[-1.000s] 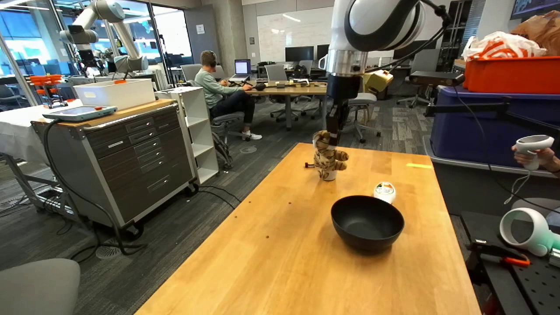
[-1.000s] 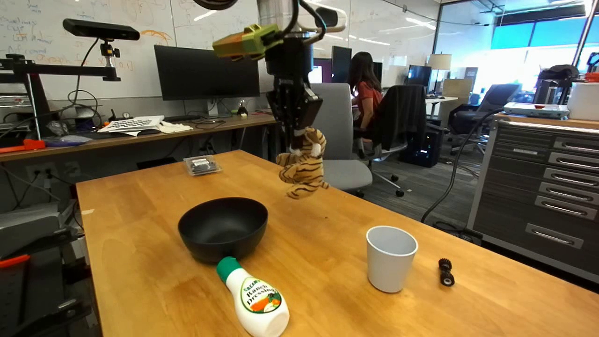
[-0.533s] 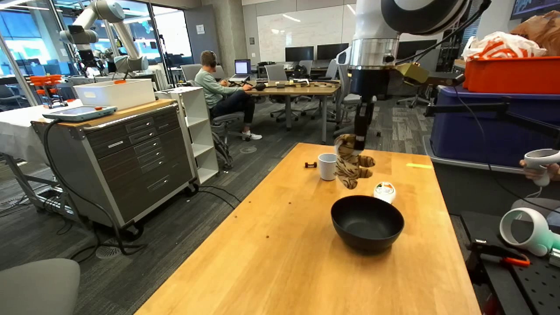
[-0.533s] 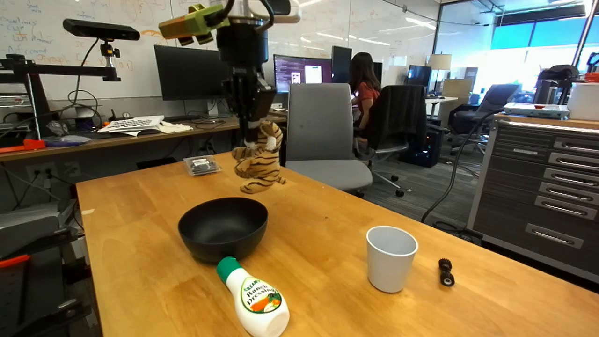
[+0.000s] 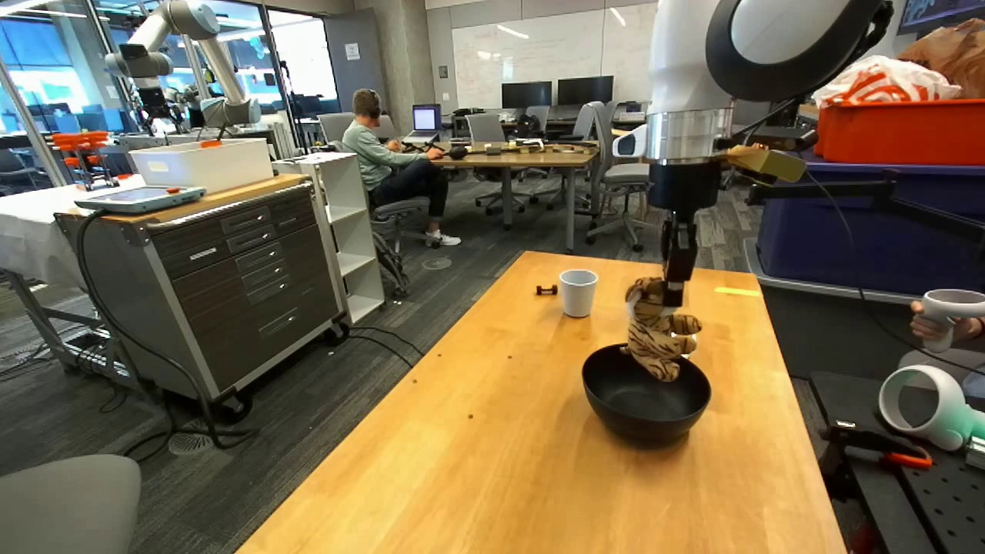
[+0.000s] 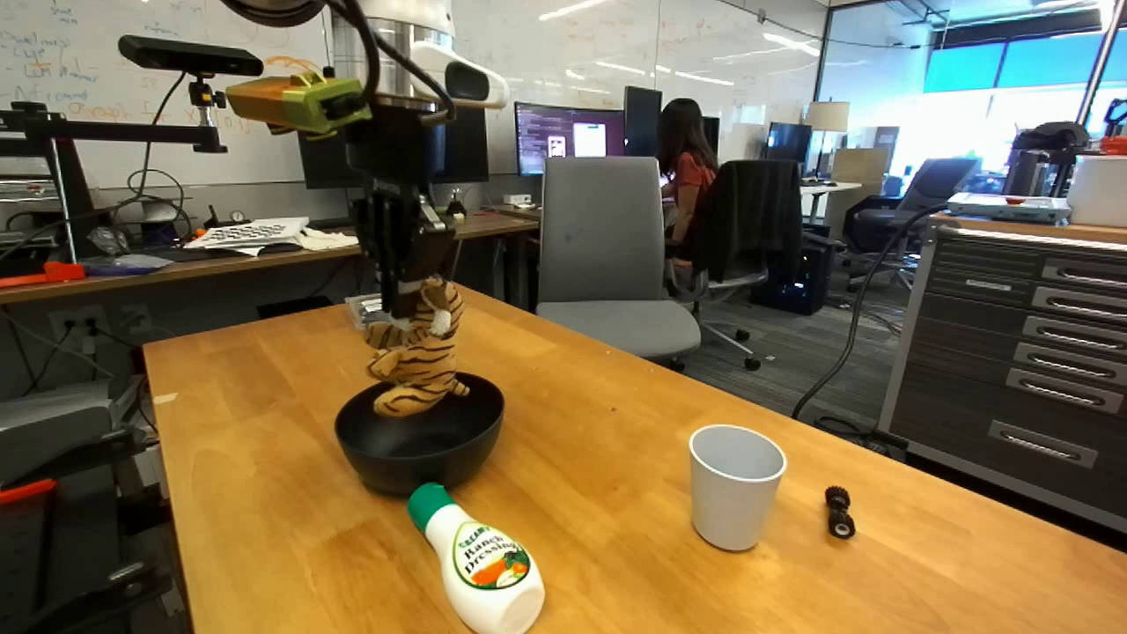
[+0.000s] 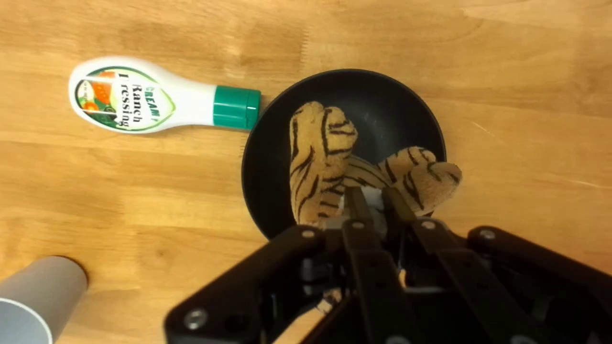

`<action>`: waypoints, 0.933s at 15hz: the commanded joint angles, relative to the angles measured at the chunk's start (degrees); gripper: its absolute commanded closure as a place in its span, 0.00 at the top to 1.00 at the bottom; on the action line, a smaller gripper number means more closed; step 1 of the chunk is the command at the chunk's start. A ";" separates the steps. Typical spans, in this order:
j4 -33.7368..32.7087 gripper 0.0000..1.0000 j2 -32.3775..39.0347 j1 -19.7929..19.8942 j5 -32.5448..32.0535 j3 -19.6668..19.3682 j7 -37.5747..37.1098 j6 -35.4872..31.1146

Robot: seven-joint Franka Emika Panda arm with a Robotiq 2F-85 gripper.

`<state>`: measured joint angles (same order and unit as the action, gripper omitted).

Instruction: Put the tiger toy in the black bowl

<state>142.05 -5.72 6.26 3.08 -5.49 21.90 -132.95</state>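
The tiger toy, tan with dark stripes, shows in both exterior views (image 5: 656, 338) (image 6: 423, 363) and in the wrist view (image 7: 308, 162). My gripper (image 5: 674, 296) is shut on it near its white face patch, also seen in the wrist view (image 7: 374, 195). The toy hangs roughly upright over the black bowl (image 5: 642, 408). Its lower end overlaps the bowl's opening in both exterior views; I cannot tell whether it touches the bowl (image 6: 414, 462). In the wrist view, part of the toy reaches past the bowl's right rim (image 7: 382, 102).
A white ranch dressing bottle (image 6: 489, 563) lies with its green cap close to the bowl. A white mug (image 6: 735, 493) stands farther off on the table (image 5: 462, 462), with a small black wheeled piece (image 6: 839, 511) beside it. A clear plastic box (image 6: 361, 308) is partly hidden behind the gripper.
My gripper has carried the tiger toy from beside the mug's line of sight across to the bowl and lowered it over the opening. The bowl, bottle and mug have not moved.
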 commanded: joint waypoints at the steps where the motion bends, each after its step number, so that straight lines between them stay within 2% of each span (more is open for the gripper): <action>1: 3.97 0.04 -1.10 -1.42 2.07 -0.61 5.42 -7.26; 4: 5.98 0.04 -0.26 -1.97 2.36 -0.68 7.99 -12.89; 14: 9.14 0.04 4.25 -1.12 0.80 -1.26 11.82 -23.16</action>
<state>150.43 -2.49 5.06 3.59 -6.04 31.01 -152.35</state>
